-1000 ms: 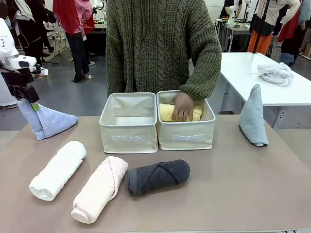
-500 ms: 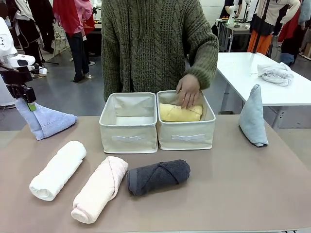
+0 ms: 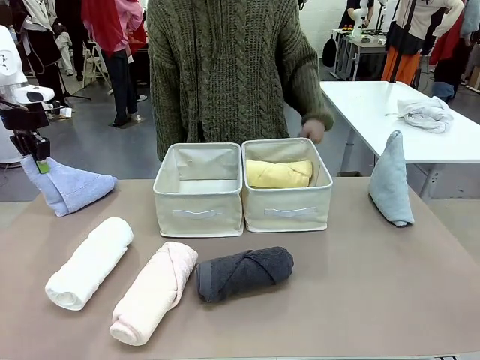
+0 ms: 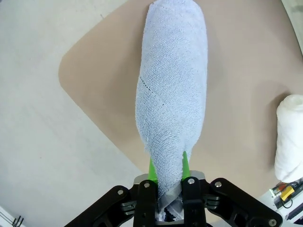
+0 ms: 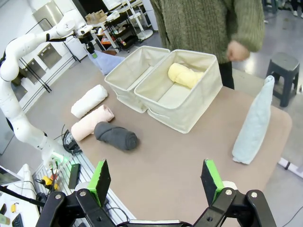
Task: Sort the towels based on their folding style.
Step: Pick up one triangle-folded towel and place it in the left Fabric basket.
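Observation:
My left gripper [image 3: 36, 163] [image 4: 166, 176] is shut on the pointed tip of the periwinkle blue cone towel [image 3: 71, 186] [image 4: 173, 90] at the table's far left corner. A pale grey-green cone towel [image 3: 391, 180] [image 5: 256, 124] stands upright at the right edge. White [image 3: 88, 262], pale pink [image 3: 154, 291] and dark grey [image 3: 244, 273] rolled towels lie side by side at the front. The yellow roll [image 3: 278, 174] [image 5: 185, 75] lies in the right cream box [image 3: 288, 212]. My right gripper [image 5: 156, 177] hangs open above the table's near right side.
The left cream box [image 3: 199, 212] stands against the right one, with nothing showing inside. The person in a green sweater stands behind the boxes, one hand [image 3: 313, 130] lowered beyond the right box's far right corner. A cloth bundle [image 3: 425, 112] lies on the white table behind.
My left gripper has closed on the blue cone's tip. The person's hand has let go of the yellow roll and lifted out of the right box.

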`<state>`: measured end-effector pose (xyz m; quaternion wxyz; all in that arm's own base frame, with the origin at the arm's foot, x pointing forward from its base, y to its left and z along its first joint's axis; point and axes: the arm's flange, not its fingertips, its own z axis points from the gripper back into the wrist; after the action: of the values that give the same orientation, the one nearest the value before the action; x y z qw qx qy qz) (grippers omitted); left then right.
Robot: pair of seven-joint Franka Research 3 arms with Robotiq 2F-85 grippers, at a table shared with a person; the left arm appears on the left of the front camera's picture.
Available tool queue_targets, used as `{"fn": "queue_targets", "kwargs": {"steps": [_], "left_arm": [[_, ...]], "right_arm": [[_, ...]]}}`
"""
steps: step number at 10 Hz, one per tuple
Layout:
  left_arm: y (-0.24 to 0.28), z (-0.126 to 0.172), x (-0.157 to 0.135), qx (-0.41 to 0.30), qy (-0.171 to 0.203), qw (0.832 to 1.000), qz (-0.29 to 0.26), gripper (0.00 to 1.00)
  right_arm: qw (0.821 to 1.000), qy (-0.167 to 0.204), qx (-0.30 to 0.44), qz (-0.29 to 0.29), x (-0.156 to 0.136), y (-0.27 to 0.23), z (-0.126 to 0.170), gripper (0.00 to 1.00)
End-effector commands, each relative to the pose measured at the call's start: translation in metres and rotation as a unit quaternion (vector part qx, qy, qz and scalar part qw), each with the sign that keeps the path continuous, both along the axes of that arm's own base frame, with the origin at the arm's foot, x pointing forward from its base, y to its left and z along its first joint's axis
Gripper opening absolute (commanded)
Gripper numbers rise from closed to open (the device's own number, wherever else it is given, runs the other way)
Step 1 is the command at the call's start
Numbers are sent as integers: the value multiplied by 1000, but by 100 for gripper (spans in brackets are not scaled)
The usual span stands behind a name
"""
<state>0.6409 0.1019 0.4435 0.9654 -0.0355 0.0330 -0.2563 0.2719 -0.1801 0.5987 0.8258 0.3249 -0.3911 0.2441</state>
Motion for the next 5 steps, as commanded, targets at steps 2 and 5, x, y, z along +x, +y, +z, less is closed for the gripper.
{"fn": "queue_targets", "kwargs": {"steps": [2, 5], "left_arm": [[1, 4, 9, 7, 16, 1000, 7, 0], [-7, 63, -39, -16, 63, 996, -60, 0]], "right_arm": [[1000, -12, 8, 6, 2, -1, 2, 100], [1000, -12, 8, 6, 2, -1, 2, 100]]}}
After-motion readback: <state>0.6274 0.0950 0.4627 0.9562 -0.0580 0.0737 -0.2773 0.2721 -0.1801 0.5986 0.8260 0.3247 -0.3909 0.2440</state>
